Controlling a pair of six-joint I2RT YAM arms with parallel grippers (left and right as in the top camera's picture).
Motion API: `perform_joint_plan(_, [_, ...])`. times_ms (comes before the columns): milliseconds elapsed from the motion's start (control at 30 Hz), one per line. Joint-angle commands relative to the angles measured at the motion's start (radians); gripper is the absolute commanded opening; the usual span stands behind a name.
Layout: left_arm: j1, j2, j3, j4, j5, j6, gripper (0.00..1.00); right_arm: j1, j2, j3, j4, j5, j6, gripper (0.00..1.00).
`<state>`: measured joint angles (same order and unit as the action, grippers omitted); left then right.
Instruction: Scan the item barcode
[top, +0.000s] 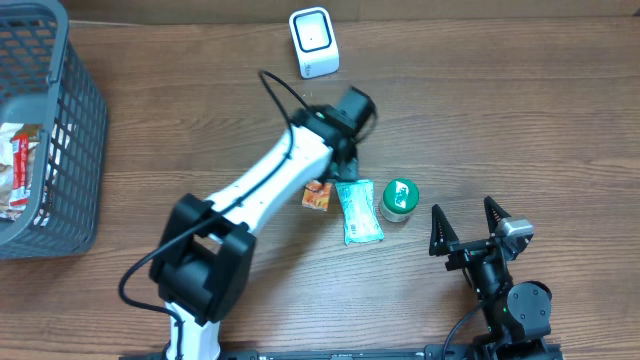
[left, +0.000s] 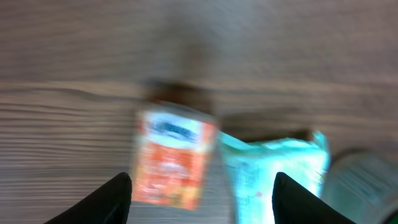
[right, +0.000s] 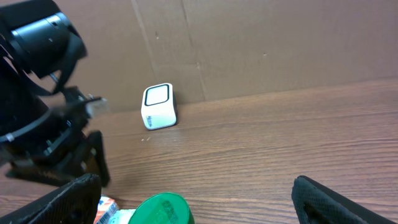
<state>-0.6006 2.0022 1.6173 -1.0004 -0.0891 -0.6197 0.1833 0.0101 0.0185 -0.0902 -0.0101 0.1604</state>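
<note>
Basket of grey plastic lattice (top: 85, 120) sits at the far left of the brown wood-grain counter (top: 520, 110), with red and white packets (top: 15, 170) lying inside it. To its right, the white and black left arm (top: 270, 175) stretches from the near edge up towards the middle of the counter. The left pincer (left: 202, 193) hangs over the counter with its black fingertips (left: 115, 196) well apart and nothing gripped between them; the left wrist view is blurred. Below that gap, flat on the wood, lies the small orange and white rectangular packet (top: 317, 195). It is free of both fingers.

Just beside the packet on its right lies a pale teal flat pouch (top: 358, 212), lengthwise towards the near edge. Whether the two touch I cannot tell. Next to the pouch stands a small round jar with a green lid (top: 400, 198).

Farther back, near the far edge, a white box-shaped barcode scanner (top: 313, 42) stands with its dark-framed window facing the near edge. It is well apart from the packet.

At the right, near the front edge, the right pincer (top: 465, 215) points towards the far side, its black fingers spread wide and empty, apart from the jar.
</note>
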Motion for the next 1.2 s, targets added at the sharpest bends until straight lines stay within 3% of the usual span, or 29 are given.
perform_joint_plan(0, [0.053,-0.033,0.018,-0.044,-0.084,0.042,0.63,-0.005,-0.007,-0.011,0.006,0.009,-0.004,1.00])
perform_joint_plan(200, [0.105,-0.032,-0.051,-0.036,-0.108,0.067,0.63,-0.005,-0.007,-0.011,0.006,0.009,-0.004,1.00])
perform_joint_plan(633, [0.108,-0.031,-0.285,0.206,-0.012,0.109,0.64,-0.005,-0.007,-0.011,0.006,0.009,-0.004,1.00])
perform_joint_plan(900, [0.108,-0.033,-0.284,0.207,0.039,0.146,0.64,-0.005,-0.007,-0.011,0.006,0.009,-0.004,1.00])
perform_joint_plan(1167, [0.110,-0.096,-0.190,0.097,0.032,0.152,0.63,-0.005,-0.007,-0.011,0.006,0.009,-0.004,1.00])
